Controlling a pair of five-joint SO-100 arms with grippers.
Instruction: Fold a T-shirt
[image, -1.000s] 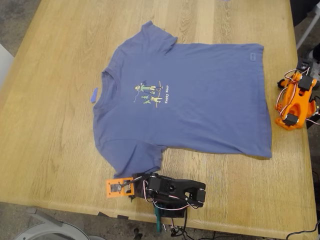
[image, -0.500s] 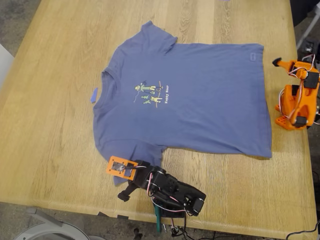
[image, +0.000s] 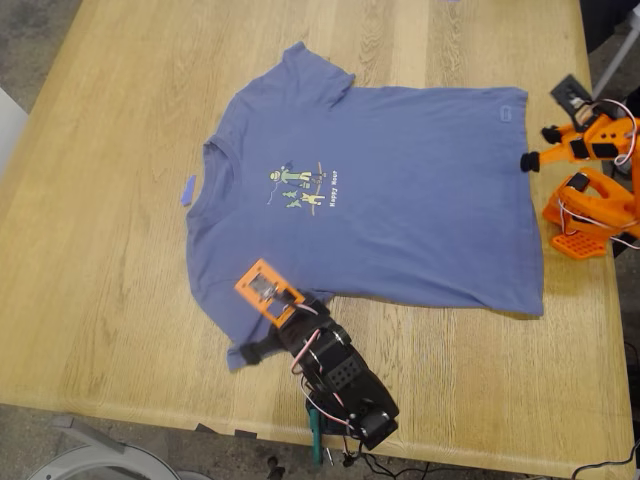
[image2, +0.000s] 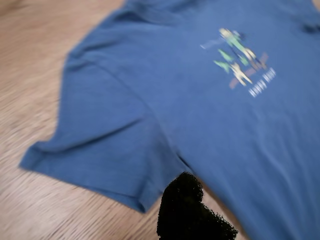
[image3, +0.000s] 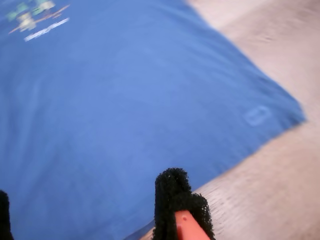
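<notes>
**Q.** Which step does the figure show, starting from the near edge?

**A.** The approach before the first fold. At the lower middle of the exterior view the first gripper (image: 258, 328) hangs over the near sleeve of the T-shirt (image: 400, 200). Its wrist view shows one black pad (image2: 186, 202) just off the sleeve hem. The other finger is out of sight, so whether the jaws are parted cannot be told. Nothing is grasped.

**Q.** Where does the shirt lie?

**A.** Flat and unfolded in the middle of the table (image: 100, 300), print up. The collar points to the exterior view's left and the hem to its right.

**Q.** And the far arm?

**A.** At the upper right of the exterior view the second gripper (image: 538, 148) hovers just beside the hem corner. Its jaws are spread wide and hold nothing. In its wrist view the pads (image3: 172, 192) sit above the cloth edge.

**Q.** What does the next move call for?

**A.** Probably each gripper should drop onto an edge, pinch a single layer, and carry it across together.

**Q.** Does anything stand in the way?

**A.** A small blue scrap (image: 188, 189) lies just beside the collar. It is clear of both grippers, though a fold toward it might cover it.
</notes>
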